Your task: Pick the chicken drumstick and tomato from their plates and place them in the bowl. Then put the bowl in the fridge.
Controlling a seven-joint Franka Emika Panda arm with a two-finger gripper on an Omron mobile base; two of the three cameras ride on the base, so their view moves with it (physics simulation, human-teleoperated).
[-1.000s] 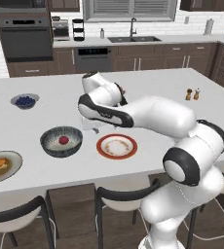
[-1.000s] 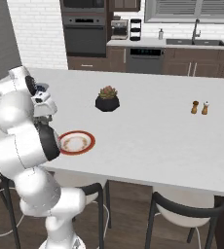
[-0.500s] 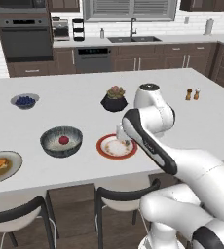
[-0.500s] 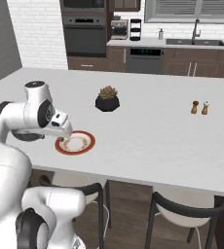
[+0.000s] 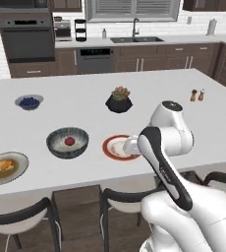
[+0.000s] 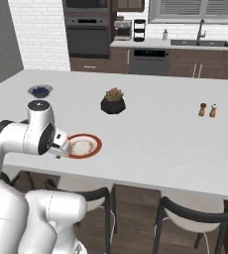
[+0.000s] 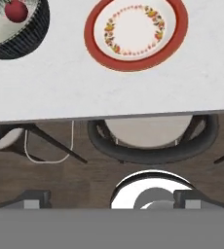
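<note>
We see gripper (image 6: 59, 155) low at counter's near edge, beside red-rimmed plate (image 5: 116, 147); fingers spread apart, open and empty. Tomato (image 5: 70, 141), glossy red ball, sits in bowl (image 5: 67, 142), speckled dark outside, pale inside. Drumstick (image 5: 4, 165), lumpy, golden, lies on grey-rimmed plate (image 5: 5, 167) far left. Red-rimmed plate flat, round, floral ring inside. Counter (image 5: 85, 113) smooth white.
</note>
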